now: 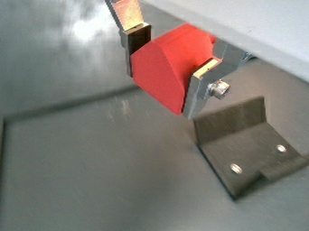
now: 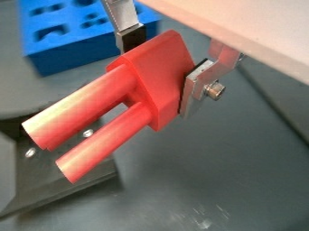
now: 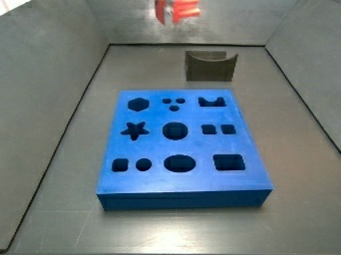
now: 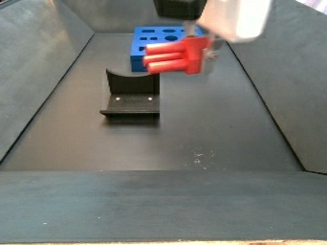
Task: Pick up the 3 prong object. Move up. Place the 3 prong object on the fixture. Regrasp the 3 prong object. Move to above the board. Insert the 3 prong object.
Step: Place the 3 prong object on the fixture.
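My gripper [image 1: 172, 61] is shut on the 3 prong object [image 1: 163, 77], a red-orange plastic piece. The silver fingers clamp its flat body from both sides. In a wrist view its long round prongs [image 2: 85, 126] stick out away from the jaws. In a side view the piece [image 4: 173, 55] hangs in the air, prongs level, above and just right of the fixture [image 4: 128, 96]. The dark notched fixture stands on the floor beyond the board's far end [image 3: 209, 66]. The blue board [image 3: 180, 144] with its cut-out holes lies flat in the middle of the bin.
Grey sloping bin walls [image 3: 74, 110] close in the floor on all sides. The fixture's base plate with two screws [image 1: 256, 158] shows in a wrist view. The board's corner also shows in a wrist view [image 2: 60, 41].
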Tool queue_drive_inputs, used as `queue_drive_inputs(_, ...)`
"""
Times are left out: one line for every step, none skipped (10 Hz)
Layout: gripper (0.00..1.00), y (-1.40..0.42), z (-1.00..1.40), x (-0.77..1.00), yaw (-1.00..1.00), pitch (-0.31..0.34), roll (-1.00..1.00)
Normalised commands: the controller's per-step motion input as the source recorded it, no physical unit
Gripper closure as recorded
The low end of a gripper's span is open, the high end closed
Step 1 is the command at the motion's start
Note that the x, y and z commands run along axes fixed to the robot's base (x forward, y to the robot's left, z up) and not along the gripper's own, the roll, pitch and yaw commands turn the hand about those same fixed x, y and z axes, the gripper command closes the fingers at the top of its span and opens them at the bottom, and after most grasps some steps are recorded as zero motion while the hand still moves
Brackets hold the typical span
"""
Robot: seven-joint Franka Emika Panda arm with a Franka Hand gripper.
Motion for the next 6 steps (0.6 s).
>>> queue_drive_inputs(1.00,-0.07,-0.24,0.40,1.00,-0.054,-0.14)
queue_drive_inputs(1.00,-0.05,-0.09,0.30,1.00,-0.056,-0.15)
queue_drive_inputs(1.00,-0.04,-0.02,0.11,1.00,-0.053,-0.16)
queue_drive_inputs(1.00,-0.02,-0.01,0.03,1.00,-0.055,-0.18)
queue_drive_inputs(1.00,-0.02,0.00,0.02,1.00,-0.058,-0.18)
queue_drive_inputs(1.00,-0.01,0.00,0.02,1.00,-0.066,-0.21)
